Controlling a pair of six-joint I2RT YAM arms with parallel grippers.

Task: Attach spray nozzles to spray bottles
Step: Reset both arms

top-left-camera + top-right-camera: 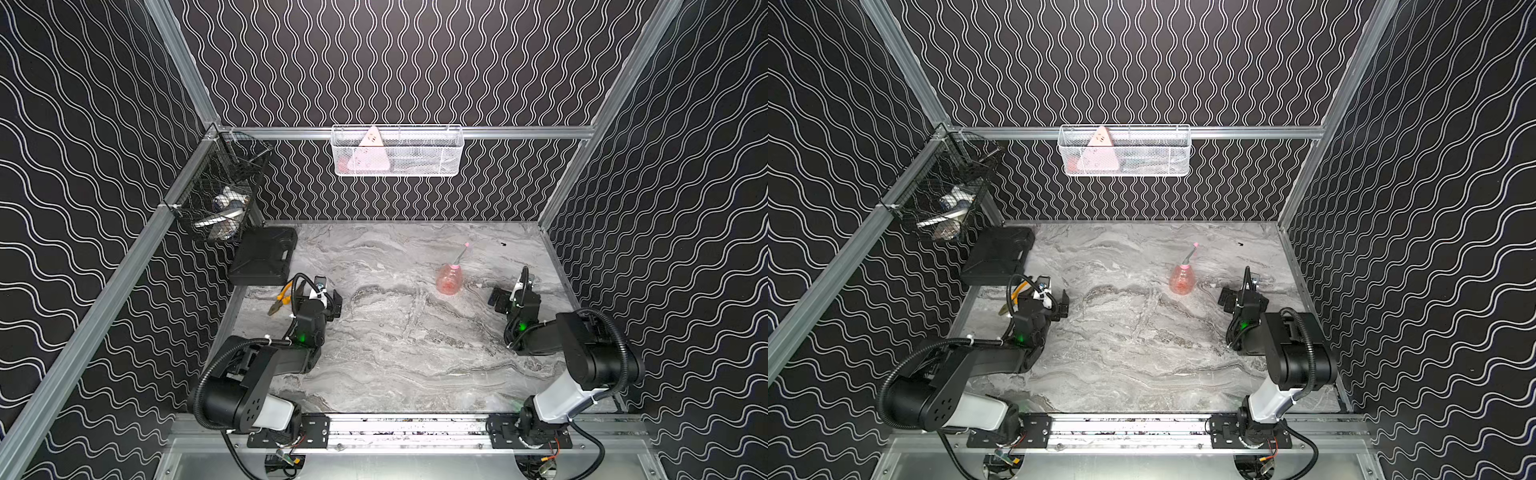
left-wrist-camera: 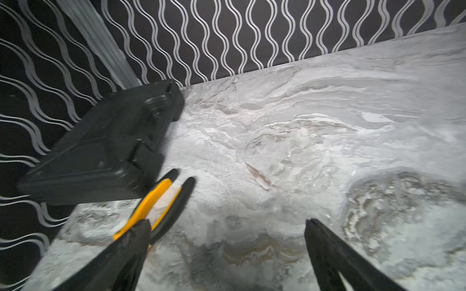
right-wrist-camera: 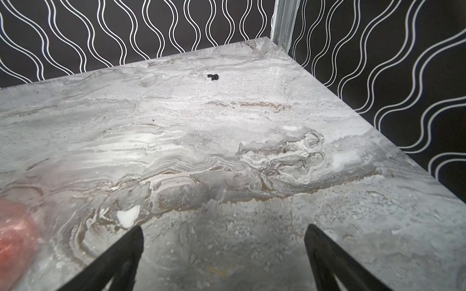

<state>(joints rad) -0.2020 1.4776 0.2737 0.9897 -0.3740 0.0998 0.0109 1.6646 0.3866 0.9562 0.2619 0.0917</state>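
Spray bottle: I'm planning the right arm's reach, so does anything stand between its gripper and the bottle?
Nothing visible does: in a top view, only bare table lies between the open right gripper and the spray bottle.

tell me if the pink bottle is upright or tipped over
Upright: in both top views the spray bottle stands on its wide base, narrow neck pointing up.

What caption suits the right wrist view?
Open right gripper over the marble table, pink bottle blurred nearby.
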